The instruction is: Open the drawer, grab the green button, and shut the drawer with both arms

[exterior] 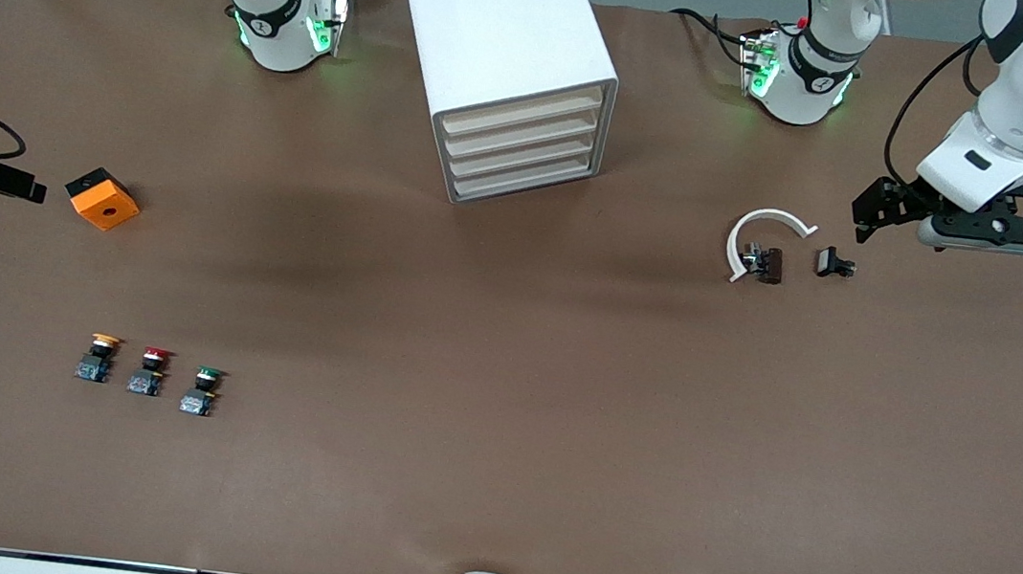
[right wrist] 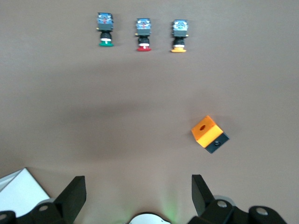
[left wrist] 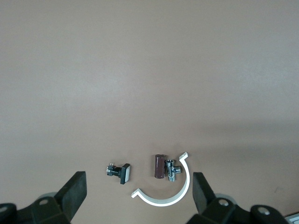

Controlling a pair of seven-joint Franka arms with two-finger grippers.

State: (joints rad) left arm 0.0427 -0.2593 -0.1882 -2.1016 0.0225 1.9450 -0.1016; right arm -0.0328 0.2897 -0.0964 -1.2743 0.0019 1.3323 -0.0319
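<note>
Cream-fronted drawer (exterior: 528,187) sits shut at the cabinet (exterior: 509,56) base, green button (exterior: 202,389) out on the worktop (exterior: 502,373), and I am moving both arms, left pincer (exterior: 865,226) spread over clips, right pincer (right wrist: 138,196) spread over bare worktop beside an orange block (exterior: 102,199).

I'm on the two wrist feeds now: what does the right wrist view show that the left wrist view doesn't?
Only the right wrist view: the green button, red button and yellow button in a row, the orange box and a corner of the cabinet. Only the left wrist view: the white curved clip, brown cylinder and small black part. Both: brown tabletop and that arm's own open fingers.
</note>
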